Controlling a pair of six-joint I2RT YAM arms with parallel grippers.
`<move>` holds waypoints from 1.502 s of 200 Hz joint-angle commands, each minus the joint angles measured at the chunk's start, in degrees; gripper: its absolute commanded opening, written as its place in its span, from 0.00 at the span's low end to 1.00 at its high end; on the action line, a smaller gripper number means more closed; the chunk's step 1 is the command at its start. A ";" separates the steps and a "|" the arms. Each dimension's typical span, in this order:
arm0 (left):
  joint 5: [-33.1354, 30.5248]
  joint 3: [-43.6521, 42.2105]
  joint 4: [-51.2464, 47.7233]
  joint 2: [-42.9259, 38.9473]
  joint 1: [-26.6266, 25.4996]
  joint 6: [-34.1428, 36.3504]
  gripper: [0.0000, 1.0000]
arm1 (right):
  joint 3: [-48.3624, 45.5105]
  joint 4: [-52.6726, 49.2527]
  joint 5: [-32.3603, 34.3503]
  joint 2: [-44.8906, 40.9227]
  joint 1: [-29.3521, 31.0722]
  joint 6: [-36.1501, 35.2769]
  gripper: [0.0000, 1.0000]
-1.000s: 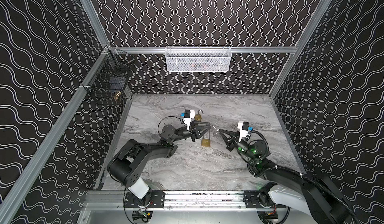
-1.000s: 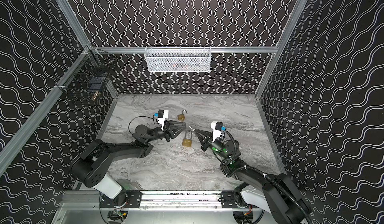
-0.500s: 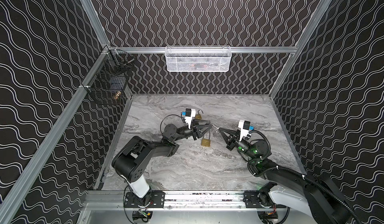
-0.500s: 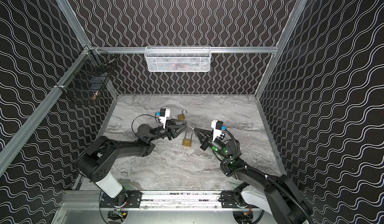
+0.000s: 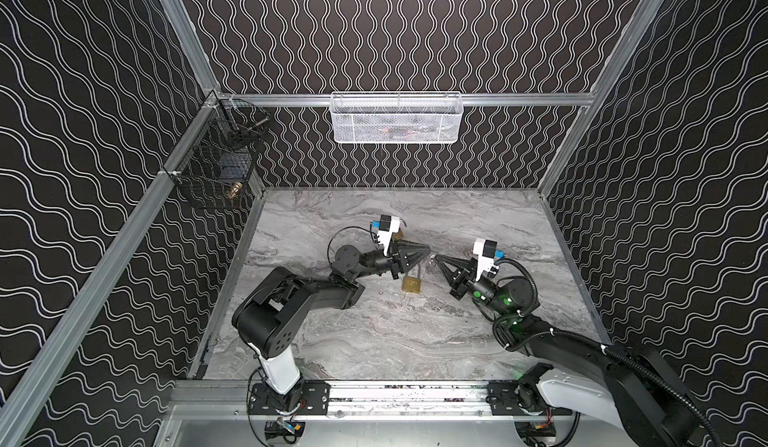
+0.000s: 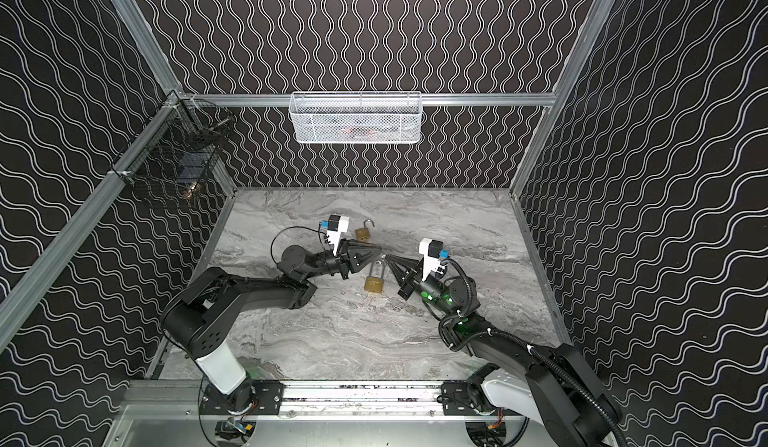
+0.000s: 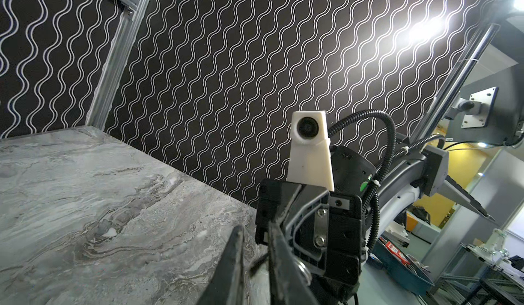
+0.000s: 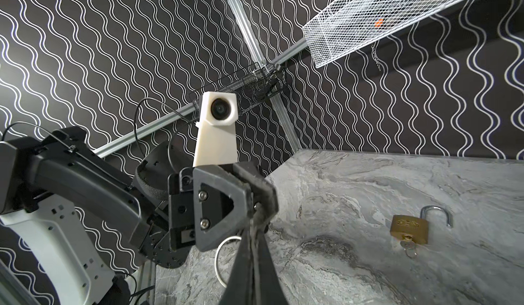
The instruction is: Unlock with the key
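Meeting tip to tip near the padlock (image 5: pixel 411 285), left fingers (image 5: pixel 415 254) narrowed but slightly apart, right fingers (image 5: pixel 451 266) pinched tight beside a dangling ring (image 8: pixel 215 261); grasped item unclear.

The left arm (image 5: pixel 299 295) and right arm (image 5: pixel 582 349) are black, each with a white segment (image 5: pixel 282 368) above its base. A thin black cable (image 5: pixel 351 229) loops at the left wrist. A thick ribbed hose (image 5: pixel 524 270) with white zip ties (image 7: pixel 375 182) runs along the right, beside green lights (image 5: pixel 505 300). The left tool (image 5: pixel 428 250) and right tool (image 5: pixel 437 257) have pointed black fingers (image 5: pixel 411 254), silver screws (image 7: pixel 321 211) and white camera housings (image 5: pixel 484 254) with blue plugs (image 5: pixel 500 254).
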 commanded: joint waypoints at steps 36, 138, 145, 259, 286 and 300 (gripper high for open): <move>3.34 2.99 2.10 1.10 -0.08 -4.28 0.00 | 0.04 3.39 0.13 -0.07 0.16 0.29 0.00; 13.66 6.27 -19.07 -5.14 3.56 4.12 0.00 | -3.52 -18.31 9.82 -19.55 0.07 -7.49 0.66; 14.09 6.26 -22.21 -6.27 3.65 6.59 0.00 | -2.44 -19.77 8.27 -19.77 0.07 -8.70 0.66; 14.81 9.51 -54.95 -16.46 2.75 29.98 0.00 | 9.65 -23.93 -13.27 -5.64 0.07 -12.28 0.45; 14.84 9.42 -53.29 -16.26 2.73 29.07 0.00 | 10.38 -24.55 -14.74 -4.28 0.07 -12.08 0.41; 14.73 9.46 -53.23 -16.27 2.78 29.15 0.00 | 10.13 -24.14 -14.95 -3.85 0.07 -11.78 0.41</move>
